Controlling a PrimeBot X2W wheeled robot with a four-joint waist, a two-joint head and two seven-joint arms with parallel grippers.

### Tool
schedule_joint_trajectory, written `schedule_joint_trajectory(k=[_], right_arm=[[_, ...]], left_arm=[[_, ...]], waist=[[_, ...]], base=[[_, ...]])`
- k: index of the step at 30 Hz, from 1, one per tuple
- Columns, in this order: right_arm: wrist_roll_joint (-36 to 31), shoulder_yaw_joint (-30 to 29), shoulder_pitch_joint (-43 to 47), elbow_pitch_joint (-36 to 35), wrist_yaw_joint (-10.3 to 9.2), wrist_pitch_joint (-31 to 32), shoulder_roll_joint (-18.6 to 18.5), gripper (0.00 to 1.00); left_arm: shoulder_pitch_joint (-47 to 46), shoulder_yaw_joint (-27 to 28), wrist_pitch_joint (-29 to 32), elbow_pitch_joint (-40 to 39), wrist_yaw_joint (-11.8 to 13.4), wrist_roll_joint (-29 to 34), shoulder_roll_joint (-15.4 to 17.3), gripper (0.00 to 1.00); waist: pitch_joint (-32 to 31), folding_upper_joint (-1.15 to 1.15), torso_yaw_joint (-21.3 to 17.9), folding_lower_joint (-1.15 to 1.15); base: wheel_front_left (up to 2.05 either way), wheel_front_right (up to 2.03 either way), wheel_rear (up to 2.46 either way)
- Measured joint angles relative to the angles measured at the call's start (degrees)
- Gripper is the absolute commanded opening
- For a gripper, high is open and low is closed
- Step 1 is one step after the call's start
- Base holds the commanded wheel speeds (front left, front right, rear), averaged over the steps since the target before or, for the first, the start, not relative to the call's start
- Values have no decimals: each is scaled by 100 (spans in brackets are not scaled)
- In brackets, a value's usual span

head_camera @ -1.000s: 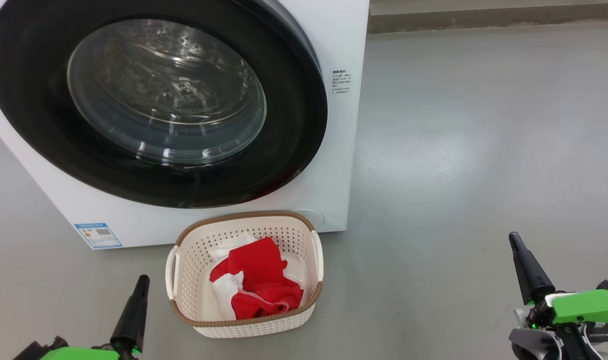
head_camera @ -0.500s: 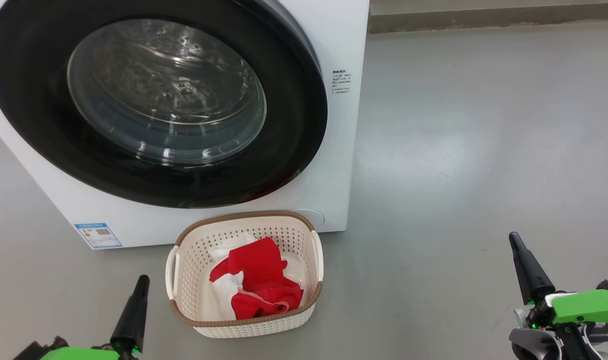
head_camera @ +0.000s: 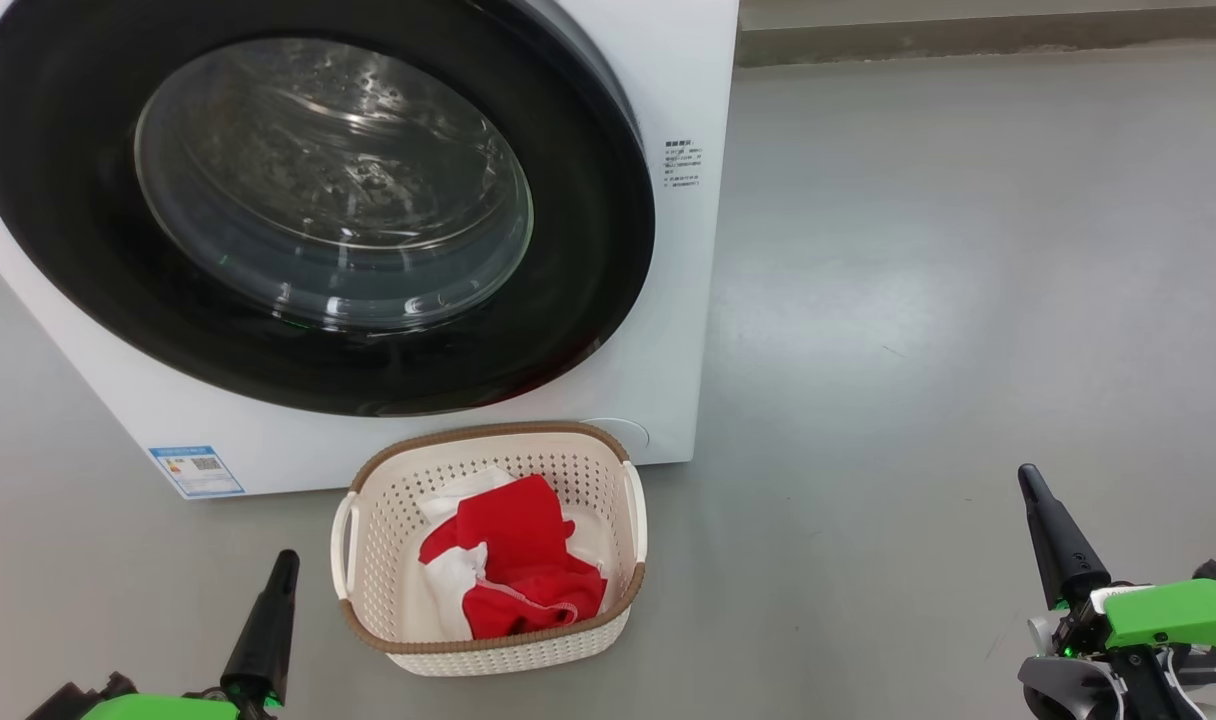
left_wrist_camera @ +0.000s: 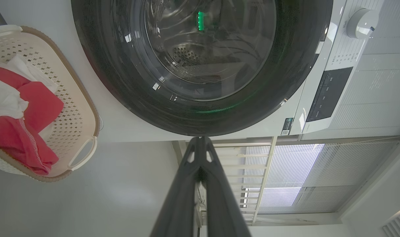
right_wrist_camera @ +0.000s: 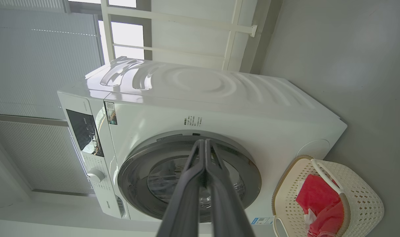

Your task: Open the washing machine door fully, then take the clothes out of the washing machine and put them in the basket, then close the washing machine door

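A smooth grey floor (head_camera: 918,300) runs under everything, with a low skirting edge along the far wall.

At the lower left of the head view the left gripper (head_camera: 280,575) hangs above the floor, well apart from any object, its two dark fingers pressed together on nothing. The left wrist view shows the same fingers meeting at their tips.

Just above and beside it, a blue label (head_camera: 196,470) sits on the lower front of the white washing machine (head_camera: 683,60). The washing machine door (head_camera: 578,260) lies flush against the machine's front, and no red fabric shows through the glass window (head_camera: 333,185) (reflections blur parts of the drum).

In front of the machine stands the basket (head_camera: 488,432), close to or touching its base. The clothes (head_camera: 518,560) lie bunched inside it, red with white parts.

At the lower right the right gripper (head_camera: 1030,485) is likewise closed on nothing, well apart from basket and machine.

By my reading, all three steps look done: the clothes are in the basket and the door is shut. I cannot tell whether the latch has caught. The next move seems to call for no more than keeping both arms clear, or a light press on the black rim if the door proves loose.
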Motion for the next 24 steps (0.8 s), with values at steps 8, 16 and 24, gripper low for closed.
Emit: schedule_joint_trajectory(k=[8,16,24], right_arm=[[0,-1,0,0,0,1,0,0],[0,-2,0,0,0,1,0,0],[0,-2,0,0,0,0,0,0]], left_arm=[[0,0,0,0,0,0,0,0],[0,0,0,0,0,0,-1,0],[0,0,1,0,0,0,-1,0]], waist=[[0,0,0,0],[0,0,0,0],[0,0,0,0]], base=[[0,0,0],[0,0,0],[0,0,0]])
